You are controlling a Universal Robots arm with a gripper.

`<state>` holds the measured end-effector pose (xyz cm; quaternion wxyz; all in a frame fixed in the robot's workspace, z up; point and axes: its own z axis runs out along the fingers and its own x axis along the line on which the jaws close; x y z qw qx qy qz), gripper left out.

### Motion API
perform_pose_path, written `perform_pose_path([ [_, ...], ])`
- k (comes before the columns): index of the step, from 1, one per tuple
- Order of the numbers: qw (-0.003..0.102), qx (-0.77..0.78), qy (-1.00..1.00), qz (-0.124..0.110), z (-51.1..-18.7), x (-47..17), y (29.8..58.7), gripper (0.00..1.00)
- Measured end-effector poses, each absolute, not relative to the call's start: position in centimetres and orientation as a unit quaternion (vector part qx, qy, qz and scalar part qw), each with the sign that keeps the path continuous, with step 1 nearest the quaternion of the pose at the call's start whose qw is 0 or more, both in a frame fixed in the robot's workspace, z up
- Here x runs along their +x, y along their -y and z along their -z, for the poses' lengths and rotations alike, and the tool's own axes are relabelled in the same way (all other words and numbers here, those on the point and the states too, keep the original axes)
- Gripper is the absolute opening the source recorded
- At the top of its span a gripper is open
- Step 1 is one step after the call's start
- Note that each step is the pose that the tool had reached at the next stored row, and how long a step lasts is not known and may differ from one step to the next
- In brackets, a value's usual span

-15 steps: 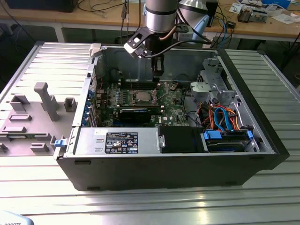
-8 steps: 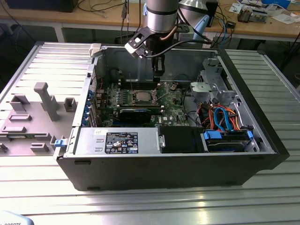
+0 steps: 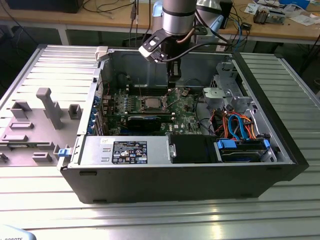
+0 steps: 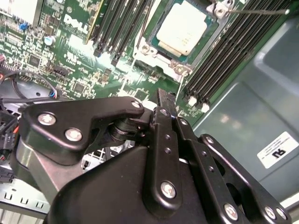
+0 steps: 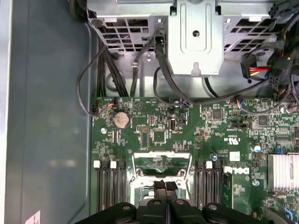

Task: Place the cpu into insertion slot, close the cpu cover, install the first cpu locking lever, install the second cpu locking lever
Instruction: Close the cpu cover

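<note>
The cpu (image 4: 182, 25), a silver-grey square, lies in the insertion slot (image 3: 161, 106) on the green board inside the open computer case. The cpu cover (image 4: 156, 58), a silver frame, stands open beside the chip. One thin wire lever (image 4: 261, 10) sticks out from the socket's corner, and another wire lever (image 4: 179, 86) runs right beside my fingertips; I cannot tell whether they touch it. My gripper (image 5: 164, 185) is shut with nothing visible between the fingers. It hangs low over the board at the socket's edge, to the exterior view's right of the cpu (image 3: 151, 103).
Black memory slots (image 4: 219, 56) flank the socket. A metal drive cage (image 3: 225, 92) and orange and blue cables (image 3: 240, 125) fill the case's right side. The power supply (image 3: 130, 150) sits at the front. A grey fixture (image 3: 45, 107) lies left of the case.
</note>
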<state>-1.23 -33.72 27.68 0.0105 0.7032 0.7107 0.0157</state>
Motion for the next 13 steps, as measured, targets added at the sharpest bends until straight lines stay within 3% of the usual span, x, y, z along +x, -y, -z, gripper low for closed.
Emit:
perform_pose_path([
  [13,0.010,0.703,-0.711,-0.016,-27.7,0.5,33.7,0.11],
])
